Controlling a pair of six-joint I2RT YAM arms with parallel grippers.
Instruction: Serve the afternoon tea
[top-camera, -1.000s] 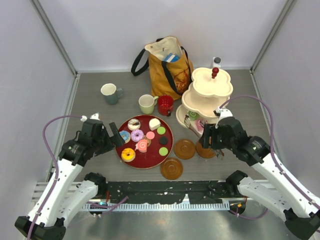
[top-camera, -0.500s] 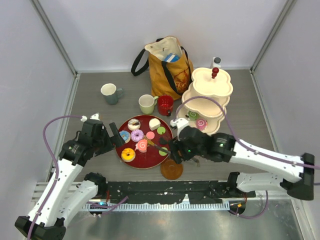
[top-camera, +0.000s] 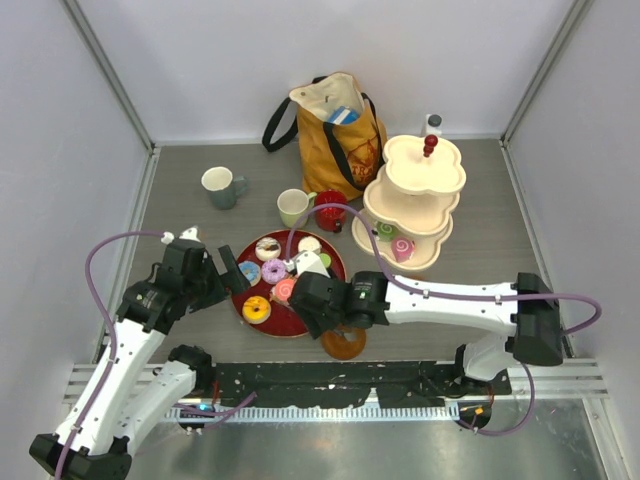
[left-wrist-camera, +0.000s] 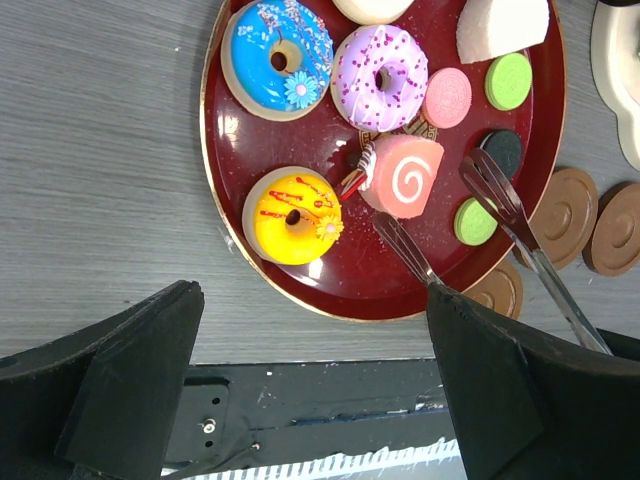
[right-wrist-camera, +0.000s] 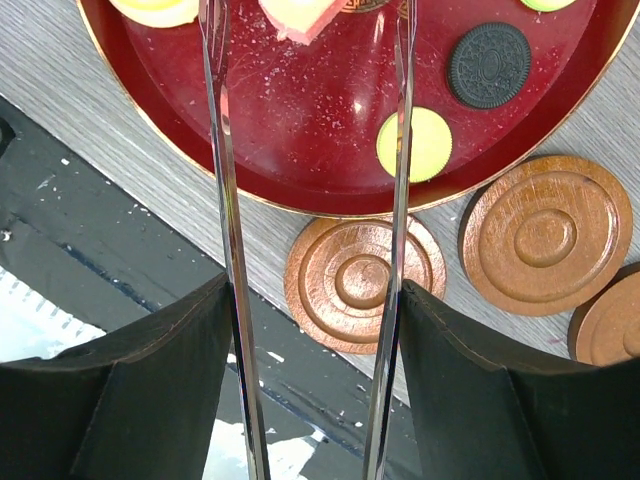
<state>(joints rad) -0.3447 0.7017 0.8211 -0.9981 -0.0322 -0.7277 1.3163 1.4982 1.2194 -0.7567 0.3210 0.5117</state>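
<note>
The red tray (left-wrist-camera: 225, 150) lies just ahead of the right gripper (right-wrist-camera: 315, 300), which is clamped on metal tongs (right-wrist-camera: 400, 150), tips spread; the left gripper (left-wrist-camera: 312, 300) hangs wide open. The pink roll cake (left-wrist-camera: 405, 178), just beyond the tong tips, looks light and soft: pinch gently across its rounded sides.

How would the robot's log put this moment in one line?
left end effector open beside red tray | right end effector gripping metal tongs | tong tips either side of pink roll cake
</note>
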